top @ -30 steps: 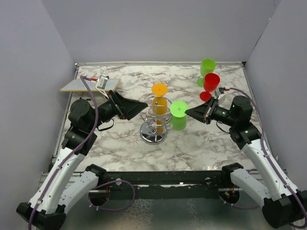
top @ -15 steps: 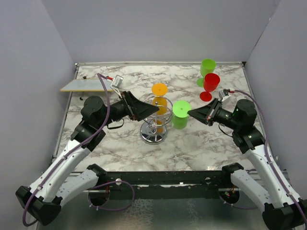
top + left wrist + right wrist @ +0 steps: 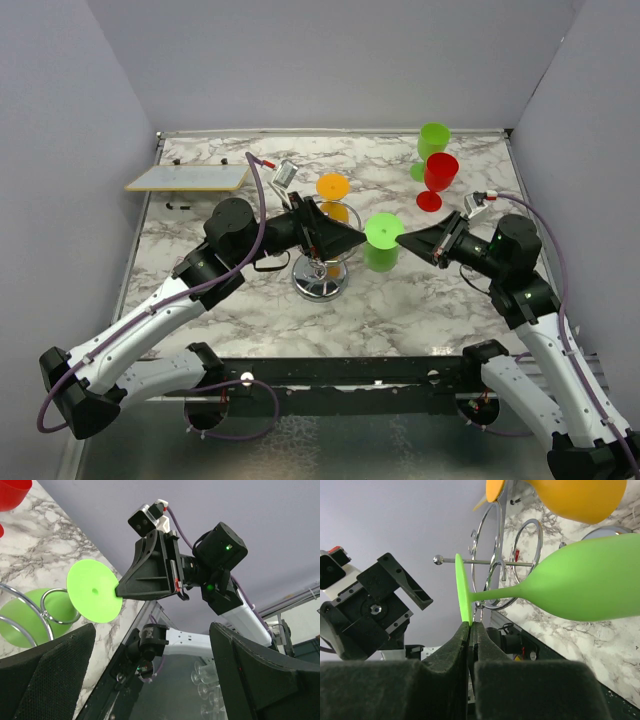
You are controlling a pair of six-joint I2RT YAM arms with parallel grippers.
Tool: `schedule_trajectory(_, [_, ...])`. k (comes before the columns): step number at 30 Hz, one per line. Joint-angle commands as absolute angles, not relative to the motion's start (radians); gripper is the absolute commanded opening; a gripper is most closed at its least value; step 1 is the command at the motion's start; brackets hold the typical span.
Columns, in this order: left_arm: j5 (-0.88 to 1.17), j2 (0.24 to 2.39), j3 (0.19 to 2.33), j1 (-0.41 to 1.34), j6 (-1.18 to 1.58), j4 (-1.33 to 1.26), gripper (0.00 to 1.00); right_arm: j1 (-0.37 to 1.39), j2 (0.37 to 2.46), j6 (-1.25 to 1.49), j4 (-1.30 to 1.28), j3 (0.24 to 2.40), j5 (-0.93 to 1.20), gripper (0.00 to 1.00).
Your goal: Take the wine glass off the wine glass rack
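The chrome wine glass rack stands mid-table. A green wine glass hangs upside down on its right side, an orange wine glass on its far side. My right gripper is shut on the rim of the green glass's foot, seen edge-on in the right wrist view with the pinch point at its lower edge; the green bowl hangs right of it. My left gripper is open over the rack, left of the green foot. Its fingers hold nothing.
A red wine glass and another green wine glass stand upright at the back right. A flat board sits at the back left. Grey walls enclose the marble table on three sides.
My left arm has swung right, from left of the rack to over it. My right gripper has barely moved and still pinches the rim of the green glass's foot.
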State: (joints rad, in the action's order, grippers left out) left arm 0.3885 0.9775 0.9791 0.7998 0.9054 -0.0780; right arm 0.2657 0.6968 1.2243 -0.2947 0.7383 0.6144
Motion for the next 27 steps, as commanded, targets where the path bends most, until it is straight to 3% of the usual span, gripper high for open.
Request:
schedule_trajectory(1, [0.330,0.999,1.027,0.837,0.859,-0.110,0.99,0.268,0.653,1.164,-0.354,0.756,0.539,0.01])
schedule_trajectory(9, [0.309,1.068,1.054,0.905,0.822,-0.110,0.97,0.268,0.526,1.025,-0.447,0.769,0.435,0.01])
schedule_trajectory(16, [0.311,1.127,1.097,0.958,0.793,-0.114,0.94,0.268,0.392,0.764,-0.322,0.765,0.416,0.01])
schedule_trajectory(27, [0.363,1.198,1.157,1.033,0.724,-0.147,0.67,0.268,0.352,0.587,-0.147,0.786,0.607,0.01])
